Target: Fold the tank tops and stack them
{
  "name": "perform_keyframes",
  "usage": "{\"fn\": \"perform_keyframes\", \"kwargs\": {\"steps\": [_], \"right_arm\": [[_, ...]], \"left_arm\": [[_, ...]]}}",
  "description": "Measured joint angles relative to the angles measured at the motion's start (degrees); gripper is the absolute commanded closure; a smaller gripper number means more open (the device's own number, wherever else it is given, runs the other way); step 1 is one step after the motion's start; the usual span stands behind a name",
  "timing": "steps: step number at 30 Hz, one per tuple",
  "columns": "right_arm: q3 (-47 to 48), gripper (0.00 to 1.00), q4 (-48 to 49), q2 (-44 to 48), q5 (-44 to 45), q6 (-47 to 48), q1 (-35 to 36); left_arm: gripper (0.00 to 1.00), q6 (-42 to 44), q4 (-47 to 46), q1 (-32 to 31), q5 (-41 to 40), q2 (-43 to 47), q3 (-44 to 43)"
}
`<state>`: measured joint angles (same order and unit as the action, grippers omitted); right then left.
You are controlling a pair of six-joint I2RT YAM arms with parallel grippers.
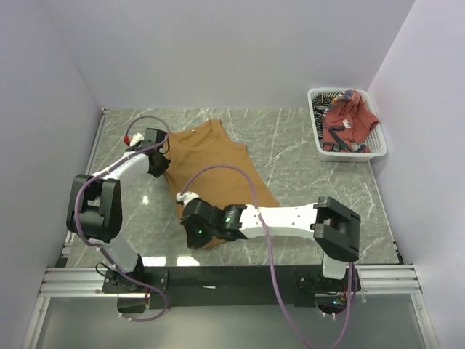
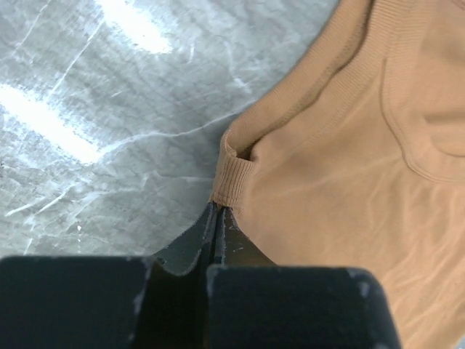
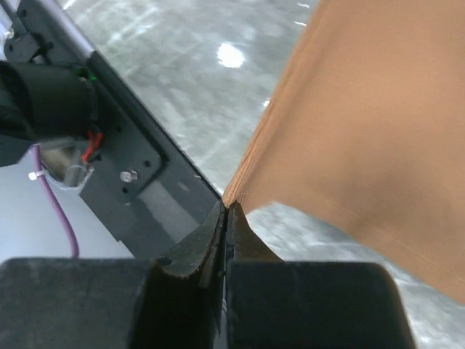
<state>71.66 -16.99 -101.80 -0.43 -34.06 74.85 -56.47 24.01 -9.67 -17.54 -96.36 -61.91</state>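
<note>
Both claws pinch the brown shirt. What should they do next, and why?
Probably lift both and carry that side across, folding the plain mustard-tan cloth tank top in half. The left gripper is shut on its ribbed trim, the right gripper on a hem corner, both along one side.

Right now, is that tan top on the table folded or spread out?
Spread out, not yet folded: the tan top lies open across the table, straps and body both showing.
</note>
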Motion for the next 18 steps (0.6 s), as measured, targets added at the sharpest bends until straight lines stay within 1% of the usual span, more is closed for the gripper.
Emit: {"fn": "perform_keyframes", "kwargs": {"steps": [5,18], "right_arm": [[-5.84,1.0,1.75,2.97,-2.49,-1.09,-4.28],[-17.22,1.0,6.19,8.7,-1.88,-3.87,-9.27]], "left_arm": [[0.99,0.15,1.29,-1.79,-0.02,-1.07,-3.65],[0.99,2.1,4.68,-10.16,-0.31,-12.59,-19.1]]}}
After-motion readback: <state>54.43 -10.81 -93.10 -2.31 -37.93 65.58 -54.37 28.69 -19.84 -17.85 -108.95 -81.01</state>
